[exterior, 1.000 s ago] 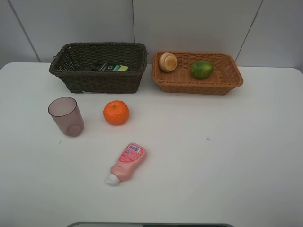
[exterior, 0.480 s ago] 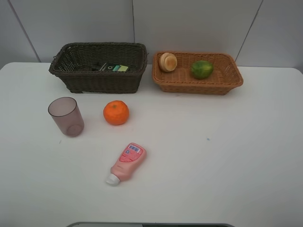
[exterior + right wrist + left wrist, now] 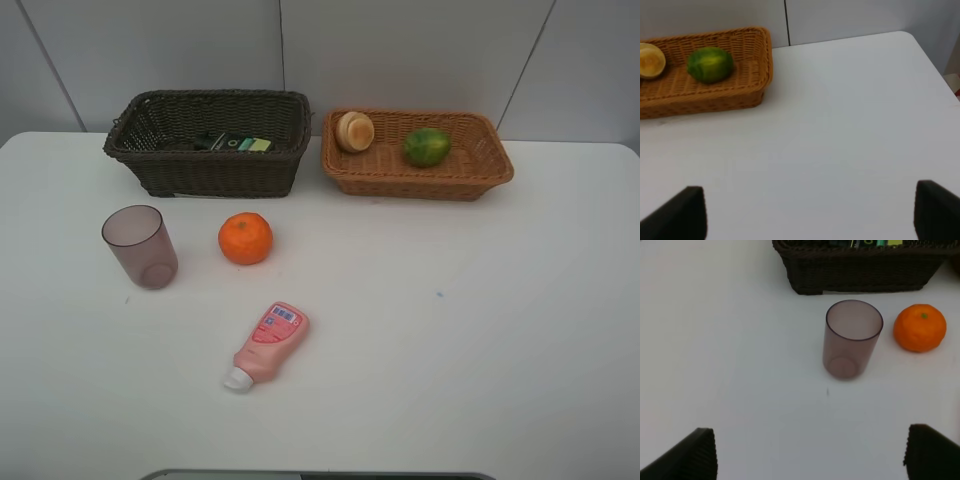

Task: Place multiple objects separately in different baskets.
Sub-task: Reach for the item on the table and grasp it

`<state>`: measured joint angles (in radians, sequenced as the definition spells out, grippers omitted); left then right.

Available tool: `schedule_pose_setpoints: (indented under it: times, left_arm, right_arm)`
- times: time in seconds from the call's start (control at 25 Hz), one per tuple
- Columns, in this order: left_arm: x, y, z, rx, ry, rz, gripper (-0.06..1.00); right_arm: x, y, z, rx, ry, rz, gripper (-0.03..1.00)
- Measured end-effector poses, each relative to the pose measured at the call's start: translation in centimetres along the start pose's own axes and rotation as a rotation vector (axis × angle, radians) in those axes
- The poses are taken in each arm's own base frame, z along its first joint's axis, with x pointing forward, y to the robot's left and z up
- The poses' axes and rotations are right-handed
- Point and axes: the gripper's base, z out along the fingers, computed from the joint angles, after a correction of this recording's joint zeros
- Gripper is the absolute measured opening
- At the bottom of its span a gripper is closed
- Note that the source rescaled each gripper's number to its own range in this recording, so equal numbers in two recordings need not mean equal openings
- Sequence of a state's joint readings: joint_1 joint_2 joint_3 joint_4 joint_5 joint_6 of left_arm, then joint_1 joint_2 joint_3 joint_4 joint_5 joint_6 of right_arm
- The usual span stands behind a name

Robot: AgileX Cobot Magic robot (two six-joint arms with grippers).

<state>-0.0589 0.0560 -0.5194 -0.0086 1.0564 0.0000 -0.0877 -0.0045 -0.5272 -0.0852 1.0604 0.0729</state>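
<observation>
Left end effector (image 3: 810, 454) spread wide; translucent purple plastic cup (image 3: 851, 339) stands upright ahead of it. Right end effector (image 3: 810, 214) equally wide.

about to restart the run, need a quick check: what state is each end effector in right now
Left end effector: open, holding nothing.
Right end effector: open, holding nothing.

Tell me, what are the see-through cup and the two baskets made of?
The cup looks like smooth tinted plastic: you can see its bottom through the purple wall. It might be glass, though. The dark brown basket and the orange-tan basket look woven, like wicker or rattan: criss-crossed strands show on their walls. They could be plastic imitation.
</observation>
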Motion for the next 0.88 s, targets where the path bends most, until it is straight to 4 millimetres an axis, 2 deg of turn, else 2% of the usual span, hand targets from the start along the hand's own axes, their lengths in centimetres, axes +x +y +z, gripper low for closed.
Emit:
schedule_pose_setpoints:
  times: [0.2, 0.32, 0.52, 0.64, 0.88]
  left_arm:
    - [-4.5, 0.2, 3.3, -0.019, 0.210, 0.009, 0.96]
    - [-7.6, 0.4, 7.2, -0.040, 0.365, 0.028, 0.96]
    - [-11.3, 0.6, 14.6, -0.050, 0.569, 0.049, 0.96]
    - [-12.5, 0.7, 18.3, -0.049, 0.654, 0.052, 0.96]
    - [-13.4, -0.2, 23.7, -0.034, 0.737, 0.102, 0.96]
  right_arm:
    - [0.0, 0.0, 0.0, 0.000, 0.000, 0.000, 0.75]
    - [0.0, 0.0, 0.0, 0.000, 0.000, 0.000, 0.75]
    - [0.0, 0.0, 0.0, 0.000, 0.000, 0.000, 0.75]
    - [0.0, 0.0, 0.0, 0.000, 0.000, 0.000, 0.75]
    - [0.0, 0.0, 0.0, 0.000, 0.000, 0.000, 0.75]
